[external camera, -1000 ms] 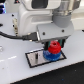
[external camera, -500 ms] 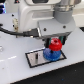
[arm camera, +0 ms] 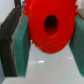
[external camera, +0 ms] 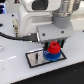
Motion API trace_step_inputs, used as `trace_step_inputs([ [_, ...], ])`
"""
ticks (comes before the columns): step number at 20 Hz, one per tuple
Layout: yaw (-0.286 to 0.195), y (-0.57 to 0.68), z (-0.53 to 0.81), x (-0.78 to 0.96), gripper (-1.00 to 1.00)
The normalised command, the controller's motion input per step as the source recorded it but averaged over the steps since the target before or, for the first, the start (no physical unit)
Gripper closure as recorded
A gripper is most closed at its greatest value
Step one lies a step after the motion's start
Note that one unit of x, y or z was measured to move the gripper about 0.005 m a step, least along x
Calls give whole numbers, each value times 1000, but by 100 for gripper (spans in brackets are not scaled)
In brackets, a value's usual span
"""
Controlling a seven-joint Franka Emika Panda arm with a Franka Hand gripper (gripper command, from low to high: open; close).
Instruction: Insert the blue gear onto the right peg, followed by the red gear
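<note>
The blue gear (external camera: 51,57) lies flat on the grey plate (external camera: 33,59), at the end toward the exterior view's right. Just above it hangs the red gear (external camera: 53,49), and my gripper (external camera: 53,46) is shut on it. In the wrist view the red gear (arm camera: 49,25) fills the space between the teal finger pads (arm camera: 21,45), its centre hole showing dark. The right peg is hidden under the gears. I cannot tell whether the red gear touches the blue one.
The black-bordered plate rests on a white table (external camera: 15,75). A black cable (external camera: 15,36) runs across from the exterior view's left to the arm. The arm's white body (external camera: 37,17) fills the upper part of the view.
The gripper, still holding the red gear, has come down slightly toward the blue gear. The blue gear and plate have not moved.
</note>
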Motion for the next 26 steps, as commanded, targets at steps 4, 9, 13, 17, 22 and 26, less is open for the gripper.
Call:
trace_step_inputs([
  [4,0,-23,-22,58,100],
  [9,0,0,160,6,100],
  [13,0,-30,14,-73,100],
  [17,0,-60,255,-50,100],
  [22,0,-66,-96,103,100],
  [26,0,-82,-123,106,100],
])
